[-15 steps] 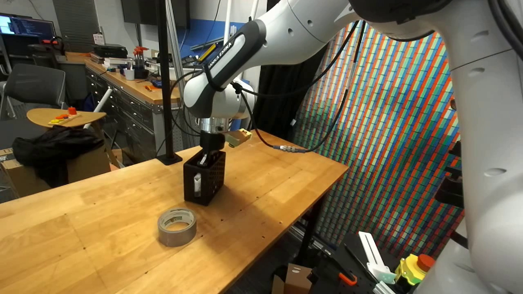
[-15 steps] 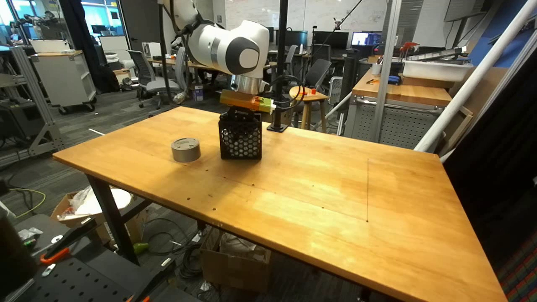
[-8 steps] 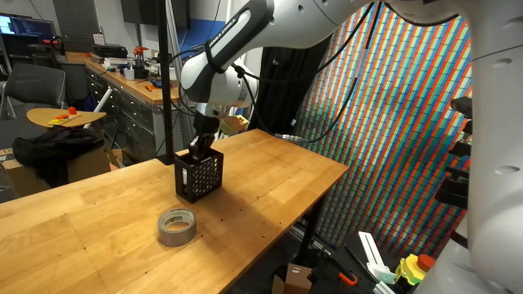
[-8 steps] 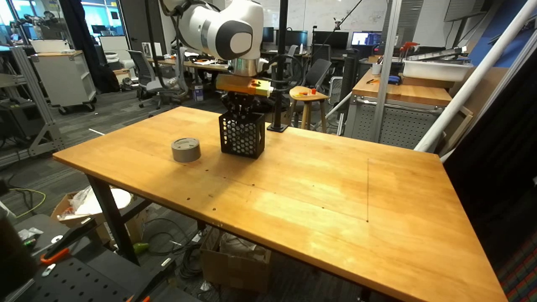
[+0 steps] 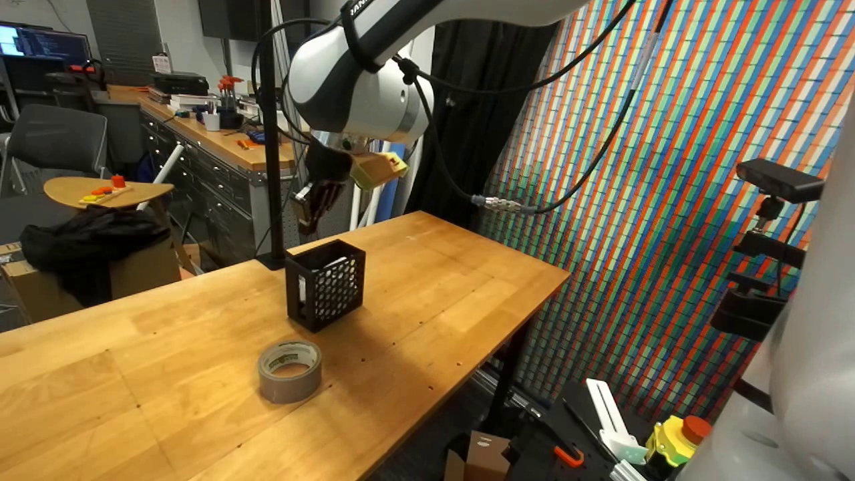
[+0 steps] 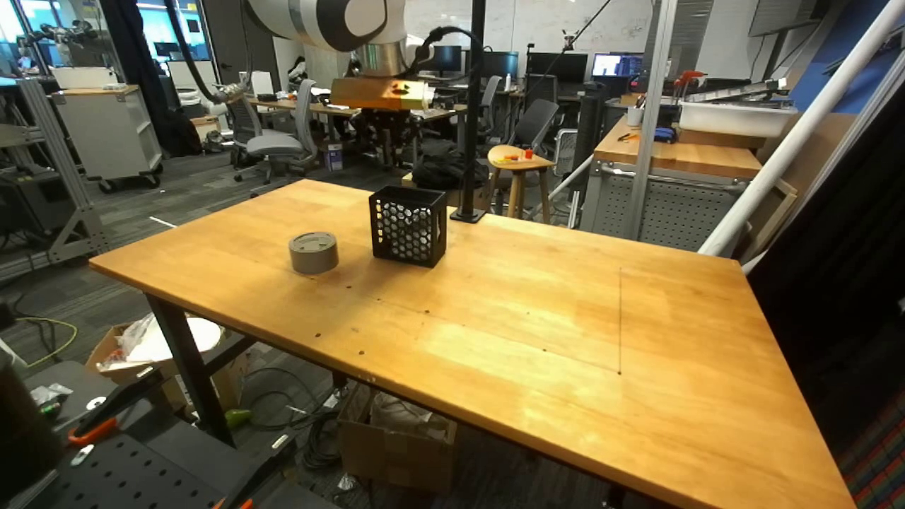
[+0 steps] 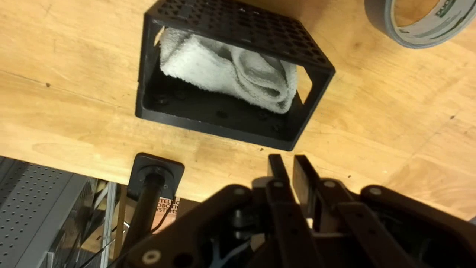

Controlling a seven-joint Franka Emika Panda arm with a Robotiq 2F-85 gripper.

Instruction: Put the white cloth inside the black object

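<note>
The black object, an upright mesh-sided basket, stands on the table in both exterior views. Folded and crumpled, the white cloth lies inside it against the perforated side, below the rim in the wrist view. White also shows through the holes of the basket in an exterior view. My gripper hangs above and apart from the basket, tilted in an exterior view. A narrow gap separates its fingers, with bare tabletop visible through it and nothing held.
A grey tape roll lies on the table near the basket. A black vertical post rises from the table edge close to the basket and gripper. A cable loops from the arm.
My gripper has risen out of the basket and well above it, its fingers parting slightly. Early on the basket turned a little on the table. The cloth stays inside.
</note>
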